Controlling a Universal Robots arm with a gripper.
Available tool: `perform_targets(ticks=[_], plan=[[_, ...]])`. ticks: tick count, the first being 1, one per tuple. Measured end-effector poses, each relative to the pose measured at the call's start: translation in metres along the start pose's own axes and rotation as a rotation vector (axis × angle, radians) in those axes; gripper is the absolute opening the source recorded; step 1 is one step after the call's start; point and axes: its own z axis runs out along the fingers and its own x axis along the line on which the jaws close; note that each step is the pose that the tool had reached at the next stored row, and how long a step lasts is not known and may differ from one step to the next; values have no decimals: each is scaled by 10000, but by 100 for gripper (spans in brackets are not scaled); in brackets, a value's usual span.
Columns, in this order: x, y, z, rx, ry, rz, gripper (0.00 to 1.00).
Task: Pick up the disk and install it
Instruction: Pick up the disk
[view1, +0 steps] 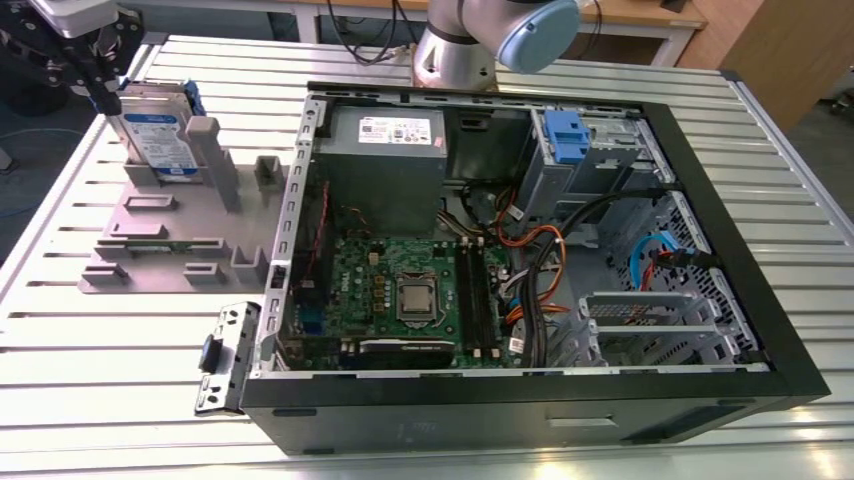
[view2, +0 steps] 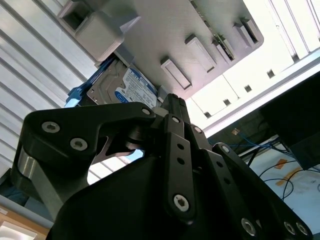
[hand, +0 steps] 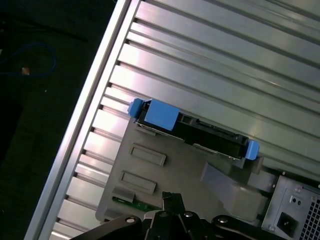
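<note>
Disk (view1: 158, 128) stands on edge in the grey fixture (view1: 160, 225). Its upper edge is bare, so I read the approach from above as open. A tall grey post (view1: 204, 140) sits just beside it on the exterior view's right and blocks that flank. Gripper (view1: 100, 85) hangs close over the disk end nearest the table (view1: 80, 330) edge.

Computer case (view1: 767, 300) lies open on top. In its drive bay, a blue-handled caddy (view1: 566, 135) fills one slot. Power supply (view1: 387, 150) walls off the side toward the fixture. Black and orange cables (view1: 541, 255) cross the space just in front of the bay.
</note>
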Motion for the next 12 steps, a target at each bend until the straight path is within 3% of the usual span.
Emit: perform_targets(ticks=[12], plan=[[0,0,0,-5,8,-206,10]])
